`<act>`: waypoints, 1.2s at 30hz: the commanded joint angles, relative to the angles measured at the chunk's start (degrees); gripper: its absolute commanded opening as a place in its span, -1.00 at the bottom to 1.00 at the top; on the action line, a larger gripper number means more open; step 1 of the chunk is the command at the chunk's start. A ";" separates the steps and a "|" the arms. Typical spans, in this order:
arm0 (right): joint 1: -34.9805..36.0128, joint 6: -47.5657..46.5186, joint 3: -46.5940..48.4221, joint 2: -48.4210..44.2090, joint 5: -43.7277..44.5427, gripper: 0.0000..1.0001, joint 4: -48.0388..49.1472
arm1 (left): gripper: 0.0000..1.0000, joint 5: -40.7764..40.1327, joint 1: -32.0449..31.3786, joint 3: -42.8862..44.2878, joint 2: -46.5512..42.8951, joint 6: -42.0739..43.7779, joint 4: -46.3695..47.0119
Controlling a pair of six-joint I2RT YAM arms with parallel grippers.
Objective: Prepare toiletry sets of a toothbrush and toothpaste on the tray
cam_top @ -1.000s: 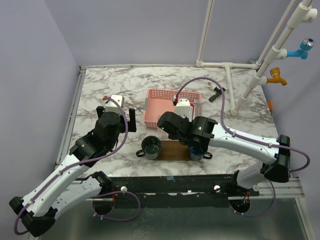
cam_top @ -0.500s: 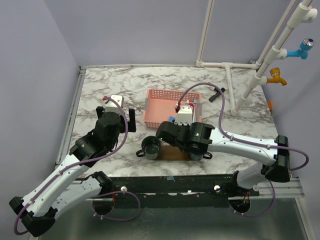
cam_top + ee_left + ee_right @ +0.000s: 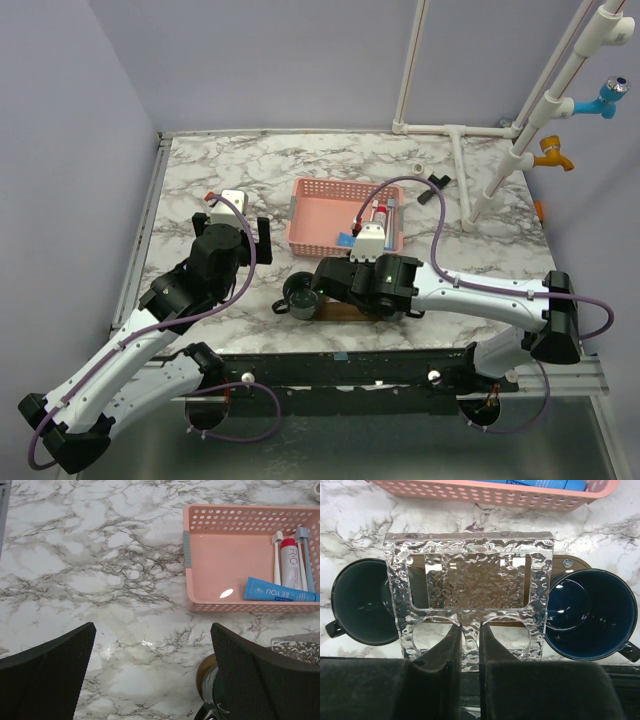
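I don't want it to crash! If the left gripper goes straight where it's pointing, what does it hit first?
Probably the bare marble table, just left of the pink basket; nothing shows between the open left gripper and it.

**ARM HARDWARE**

The left arm [image 3: 130, 355] and right arm [image 3: 480, 290] have white links and black joint housings. A purple cable [image 3: 400, 180] runs along each. Each wrist carries a white camera block [image 3: 370, 240]. The fingers [image 3: 45, 680] are black and mesh-textured.
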 commanded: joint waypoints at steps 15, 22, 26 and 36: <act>0.53 3.60 -7.43 2.37 -3.10 -0.99 5.75 | 0.92 -1.12 0.32 1.23 -0.29 -0.66 -0.68; 0.54 3.34 -8.59 2.39 -3.60 -0.99 7.06 | 0.92 -1.12 0.31 1.25 -0.11 -0.62 -0.76; 0.53 2.92 -8.85 3.03 -4.09 -0.99 7.68 | 0.92 -1.08 0.27 1.25 -0.11 -0.58 -0.77; 0.58 2.28 -8.71 4.15 -4.75 -0.99 7.27 | 0.92 -1.03 0.28 1.24 -0.03 -0.58 -0.75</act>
